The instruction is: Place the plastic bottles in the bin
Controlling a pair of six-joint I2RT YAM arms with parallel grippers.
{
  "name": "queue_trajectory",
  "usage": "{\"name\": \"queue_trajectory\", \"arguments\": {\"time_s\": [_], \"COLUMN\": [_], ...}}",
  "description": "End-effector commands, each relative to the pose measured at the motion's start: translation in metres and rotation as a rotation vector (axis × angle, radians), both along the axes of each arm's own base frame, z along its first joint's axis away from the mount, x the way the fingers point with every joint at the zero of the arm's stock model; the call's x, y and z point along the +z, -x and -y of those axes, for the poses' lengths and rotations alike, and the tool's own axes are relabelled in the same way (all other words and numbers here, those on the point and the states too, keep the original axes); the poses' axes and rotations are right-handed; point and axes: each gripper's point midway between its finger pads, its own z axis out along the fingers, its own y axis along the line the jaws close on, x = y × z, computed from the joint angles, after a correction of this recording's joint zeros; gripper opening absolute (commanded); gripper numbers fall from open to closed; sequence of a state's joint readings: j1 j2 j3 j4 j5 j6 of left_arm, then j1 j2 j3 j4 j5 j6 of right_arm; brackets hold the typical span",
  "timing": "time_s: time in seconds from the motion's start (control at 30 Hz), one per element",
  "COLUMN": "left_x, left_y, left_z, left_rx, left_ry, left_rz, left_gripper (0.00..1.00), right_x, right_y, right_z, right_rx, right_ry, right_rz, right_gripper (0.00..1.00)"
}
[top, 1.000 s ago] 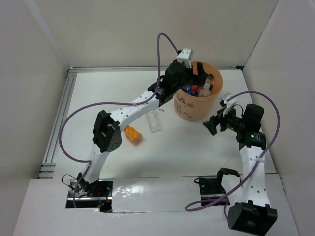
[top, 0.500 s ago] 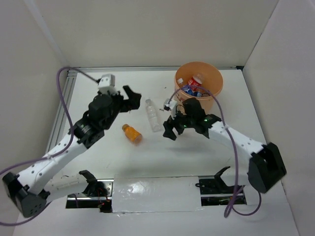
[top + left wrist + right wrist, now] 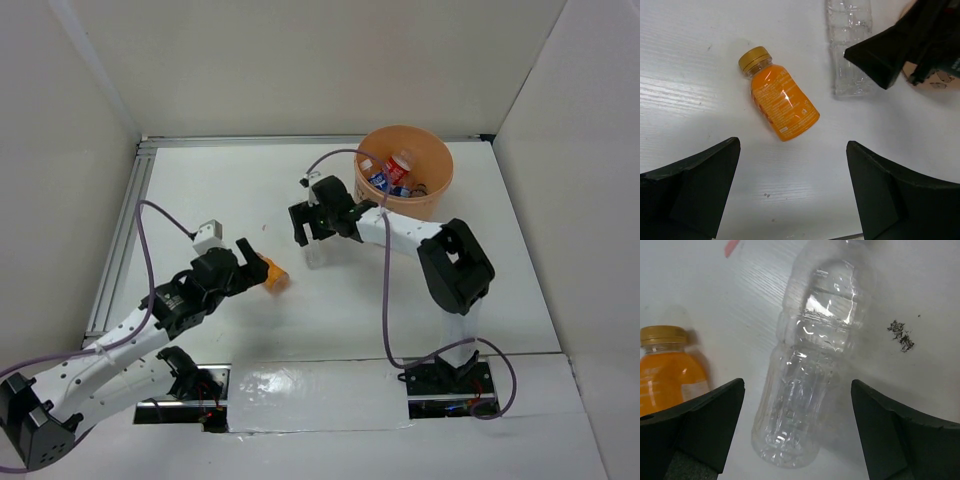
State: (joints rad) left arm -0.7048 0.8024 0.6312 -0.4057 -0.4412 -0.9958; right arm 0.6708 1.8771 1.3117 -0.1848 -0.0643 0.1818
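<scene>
Moved since before: left gripper (image 3: 252,266) came back from over the bin and is now at the orange bottle (image 3: 273,276); right gripper (image 3: 308,228) swung left and is now over the clear bottle (image 3: 317,256).
Top view, bin: the bin (image 3: 432,200) stands at the back, a little right of the middle, with several bottles (image 3: 398,168) inside; red and blue labels show, but no word can be read.
Top view, hidden: the right gripper covers the upper half of the clear bottle; the right arm (image 3: 400,232) hides part of the bin's near wall.
Left wrist, jaws: wide apart and holding nothing; the orange bottle lies on the table just ahead, not touched.
Left wrist, writing: the orange bottle has a gold cap (image 3: 754,57) and fine print, too small to read.
Left wrist, cut off: the clear bottle runs out of the top edge; one black finger (image 3: 900,45) of the right gripper is over it.
Right wrist, jaws: wide apart, on both sides of the clear bottle, not touching it.
Right wrist, clear bottle: no label; its far end is out of the picture.
Right wrist, orange bottle: beside the clear bottle, cut by the left edge and the finger.
</scene>
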Motion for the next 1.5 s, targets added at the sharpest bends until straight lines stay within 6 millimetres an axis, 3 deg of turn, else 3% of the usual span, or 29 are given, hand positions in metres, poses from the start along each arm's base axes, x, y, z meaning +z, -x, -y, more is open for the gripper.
{"name": "queue_trajectory", "arguments": {"time_s": [0.0,0.03,0.17,0.23,0.27,0.33,0.4,0.43,0.53,0.57,0.7,0.8,0.97,1.0,1.07,1.13,1.27,1.3,1.33,1.37,1.47], "left_x": [0.005,0.005,0.003,-0.002,-0.003,-0.016,-0.019,-0.026,-0.030,-0.036,-0.040,-0.044,-0.055,-0.053,-0.056,-0.056,-0.056,-0.060,-0.058,-0.063,-0.068], "left_y": [-0.002,-0.002,-0.001,-0.003,-0.005,-0.005,-0.007,-0.006,-0.008,-0.009,-0.014,-0.018,-0.023,-0.027,-0.029,-0.033,-0.041,-0.041,-0.043,-0.043,-0.044], "left_z": [0.008,0.008,0.014,0.019,0.020,0.023,0.028,0.030,0.035,0.034,0.037,0.036,0.038,0.036,0.036,0.038,0.038,0.038,0.042,0.042,0.043], "left_rx": [0.020,0.020,0.001,-0.008,-0.001,-0.004,-0.004,-0.004,-0.008,-0.004,0.006,0.017,0.020,0.031,0.025,0.019,0.017,0.019,0.011,0.012,0.008], "left_ry": [0.054,0.054,0.069,0.071,0.080,0.069,0.079,0.074,0.076,0.066,0.067,0.063,0.057,0.066,0.063,0.054,0.047,0.038,0.047,0.038,0.020], "left_rz": [0.002,0.002,0.008,0.001,-0.002,-0.038,-0.049,-0.073,-0.092,-0.113,-0.133,-0.149,-0.188,-0.178,-0.183,-0.182,-0.180,-0.192,-0.188,-0.202,-0.215], "left_gripper": [1.00,1.00,1.00,1.00,1.00,1.00,1.00,1.00,1.00,1.00,1.00,1.00,1.00,1.00,1.00,1.00,1.00,1.00,1.00,1.00,1.00], "right_x": [-0.012,-0.030,-0.045,-0.041,-0.034,-0.016,0.025,0.059,0.132,0.174,0.252,0.287,0.306,0.301,0.292,0.270,0.236,0.236,0.238,0.232,0.241], "right_y": [-0.006,0.000,-0.002,-0.007,-0.006,-0.002,0.004,0.005,0.006,0.006,0.000,-0.011,-0.056,-0.068,-0.074,-0.080,-0.074,-0.070,-0.064,-0.063,-0.051], "right_z": [-0.013,-0.012,-0.008,-0.010,-0.012,-0.021,-0.032,-0.035,-0.039,-0.036,-0.008,0.020,0.097,0.122,0.141,0.168,0.191,0.193,0.198,0.198,0.208], "right_rx": [-0.057,-0.062,-0.062,-0.029,-0.001,0.075,0.194,0.252,0.369,0.397,0.410,0.344,0.124,0.083,0.073,0.060,0.083,0.098,0.124,0.123,0.133], "right_ry": [-0.001,0.032,0.074,0.083,0.073,0.035,-0.021,-0.052,-0.199,-0.254,-0.354,-0.368,-0.282,-0.240,-0.218,-0.173,-0.145,-0.140,-0.118,-0.118,-0.122], "right_rz": [-0.022,-0.056,-0.057,-0.017,-0.005,0.025,0.108,0.187,0.282,0.357,0.477,0.555,0.657,0.670,0.660,0.622,0.548,0.558,0.577,0.563,0.587], "right_gripper": [0.94,0.92,0.83,0.71,0.57,0.49,0.44,0.42,0.40,0.40,0.38,0.38,0.43,0.47,0.49,0.53,0.68,0.76,1.00,1.00,1.00]}}
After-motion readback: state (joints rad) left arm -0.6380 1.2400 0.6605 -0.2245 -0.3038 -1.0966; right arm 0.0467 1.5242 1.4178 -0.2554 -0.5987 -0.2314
